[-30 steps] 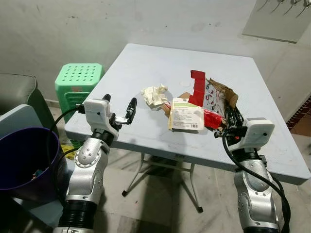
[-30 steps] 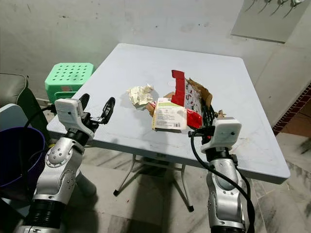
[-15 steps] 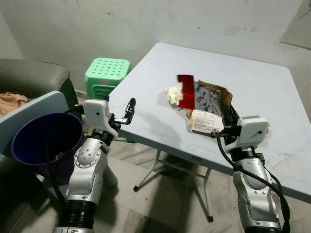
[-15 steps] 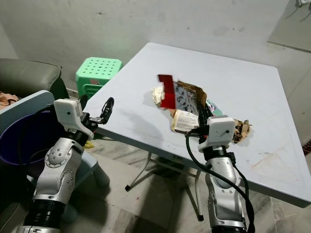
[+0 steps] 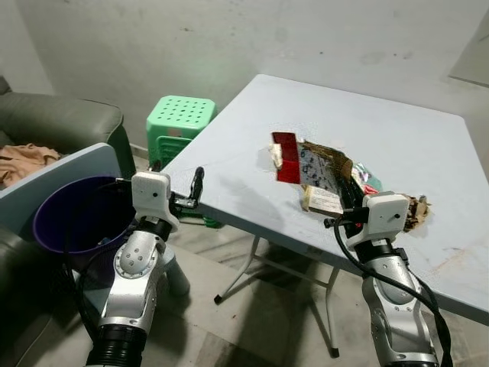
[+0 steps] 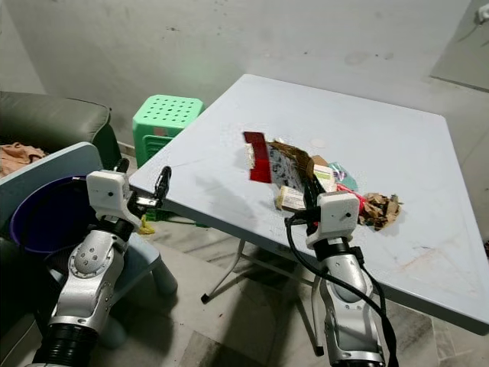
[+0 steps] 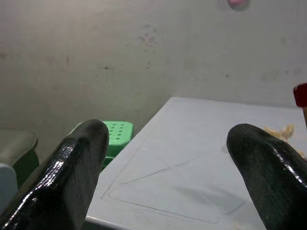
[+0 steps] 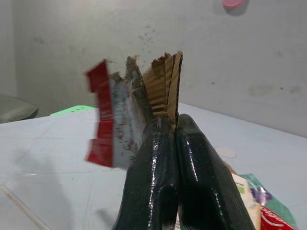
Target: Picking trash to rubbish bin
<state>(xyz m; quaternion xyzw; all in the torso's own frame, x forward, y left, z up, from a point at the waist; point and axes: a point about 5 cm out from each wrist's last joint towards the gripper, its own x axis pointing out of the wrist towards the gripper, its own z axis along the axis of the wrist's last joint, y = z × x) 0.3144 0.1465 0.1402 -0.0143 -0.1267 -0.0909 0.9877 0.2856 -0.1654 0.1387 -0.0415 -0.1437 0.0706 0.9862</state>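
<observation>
My right gripper [image 5: 348,197] is shut on a torn cardboard box [image 5: 317,164] with a red flap, held upright just above the table [image 5: 367,122]. In the right wrist view the closed fingers [image 8: 158,158] pinch the corrugated edge of the cardboard [image 8: 165,81]. A white and green packet [image 5: 321,200], a crumpled brown paper [image 5: 416,210] and a white tissue [image 5: 273,153] lie around it. The purple bin [image 5: 76,222] sits on a pale blue chair to my left. Beside the bin and off the table's corner, my left gripper [image 5: 195,191] is open and holds nothing, its fingers [image 7: 81,158] spread wide.
A green plastic stool [image 5: 182,122] stands by the table's far left side. A dark sofa [image 5: 61,126] with a cloth on it is behind the bin, and a pale blue seat edge [image 5: 53,176] runs next to the bin. Bare floor lies under the table.
The camera has swung left, bringing the bin and sofa into view. The cardboard box has moved sideways with my right gripper. My left gripper stays open.
</observation>
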